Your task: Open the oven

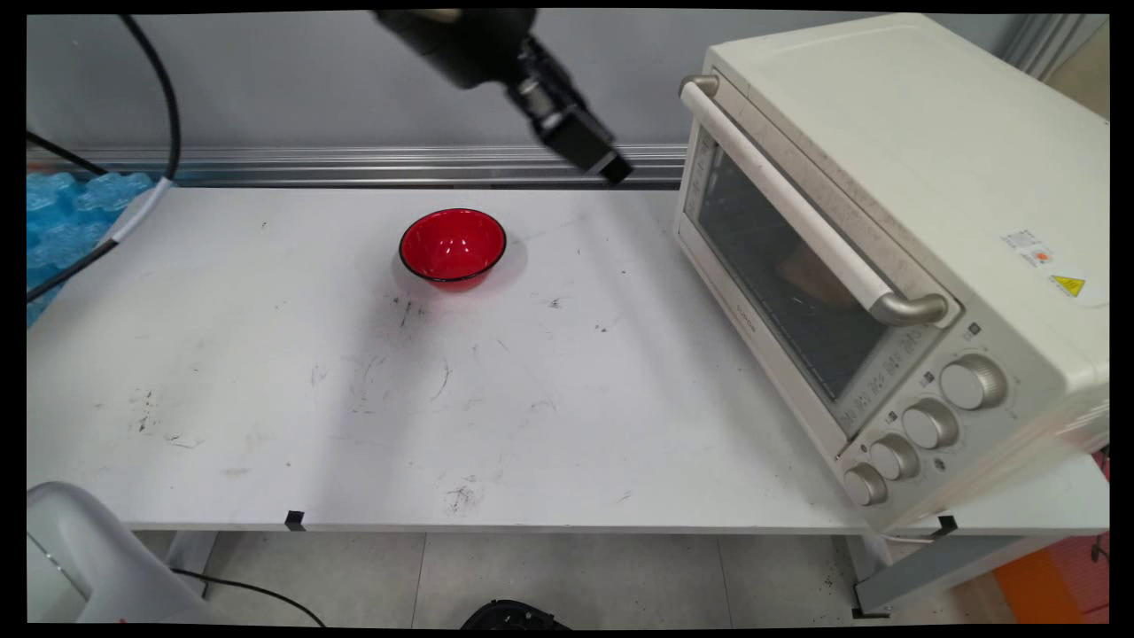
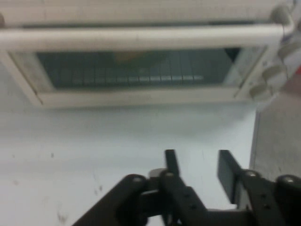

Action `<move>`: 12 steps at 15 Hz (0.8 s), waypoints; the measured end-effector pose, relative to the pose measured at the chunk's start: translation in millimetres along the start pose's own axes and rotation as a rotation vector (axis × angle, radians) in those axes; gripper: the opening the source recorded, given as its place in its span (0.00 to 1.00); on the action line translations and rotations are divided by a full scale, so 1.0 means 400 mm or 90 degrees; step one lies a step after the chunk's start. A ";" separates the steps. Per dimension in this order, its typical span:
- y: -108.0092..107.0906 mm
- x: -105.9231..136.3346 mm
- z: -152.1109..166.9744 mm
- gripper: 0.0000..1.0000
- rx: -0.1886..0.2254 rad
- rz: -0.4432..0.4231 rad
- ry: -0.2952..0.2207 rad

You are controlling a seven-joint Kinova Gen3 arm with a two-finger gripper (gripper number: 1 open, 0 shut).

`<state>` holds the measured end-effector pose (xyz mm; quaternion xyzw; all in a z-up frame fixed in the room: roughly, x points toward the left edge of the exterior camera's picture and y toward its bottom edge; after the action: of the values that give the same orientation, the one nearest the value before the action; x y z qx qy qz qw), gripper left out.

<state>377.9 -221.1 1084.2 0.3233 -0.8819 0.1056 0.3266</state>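
White table point(image 1: 354, 425) ran across the frame, scuffed with dark marks, grey wall behind. Up top, centre, the tool point(image 1: 611, 167) hung high, angled toward the cream toaster oven point(image 1: 886, 221) at the right, nothing between its fingers point(image 2: 171, 162), which stood a little apart. Door shut, handle point(image 1: 797, 204) across its upper edge. My read: any approach wanted a square line on that bar, slow. Left of the oven, a red bowl point(image 1: 453, 245) sat alone, seen in the main view only. Hand view showed the oven point(image 2: 141, 70) face-on, something brownish dim behind the glass.
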 end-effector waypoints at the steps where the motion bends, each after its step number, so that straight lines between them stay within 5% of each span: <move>1: -0.004 0.015 0.013 0.00 0.001 0.001 0.007; 12: -0.044 0.151 0.140 0.00 0.023 -0.002 0.057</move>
<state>325.9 -287.0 1079.8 0.3258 -0.8638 0.1352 0.3597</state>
